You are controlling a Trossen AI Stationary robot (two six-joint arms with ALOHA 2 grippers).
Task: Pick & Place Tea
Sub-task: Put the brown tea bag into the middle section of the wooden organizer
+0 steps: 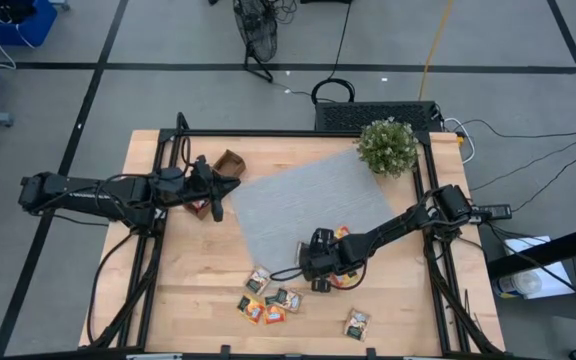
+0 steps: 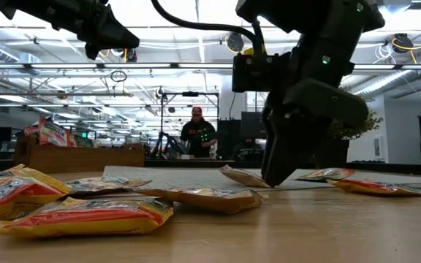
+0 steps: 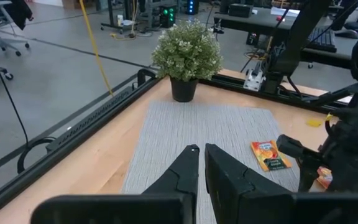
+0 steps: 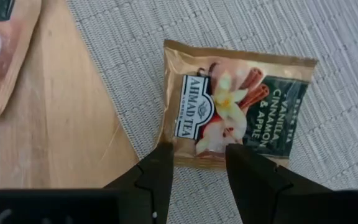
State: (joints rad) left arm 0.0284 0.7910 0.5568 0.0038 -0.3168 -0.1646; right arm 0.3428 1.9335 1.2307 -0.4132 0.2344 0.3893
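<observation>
A gold tea sachet [image 4: 235,106] lies flat on the near edge of the grey woven mat [image 1: 308,200], wholly on the weave. My right gripper [image 4: 197,152] stands open over it, pointing steeply down, with the sachet's edge between its fingertips. More tea sachets lie in a cluster [image 1: 268,300] near the front edge, one alone [image 1: 356,322], and others sit by the right arm [image 1: 340,232]. My left gripper [image 3: 201,149] hovers shut and empty, high over the mat's left corner beside the wooden tray [image 2: 79,157]. My right gripper comes at the gold sachet's edge [image 4: 197,158] from above, slanting, one finger at either side of the middle of that edge. I cannot tell whether the fingertips touch it. The sachet lies flat on the mat.
A potted plant [image 1: 388,145] stands at the mat's far right corner. The wooden tray holds a few sachets [image 2: 50,131] upright. Black frame rails run along the table's left and right sides. A person [image 2: 197,135] stands far off in the room behind.
</observation>
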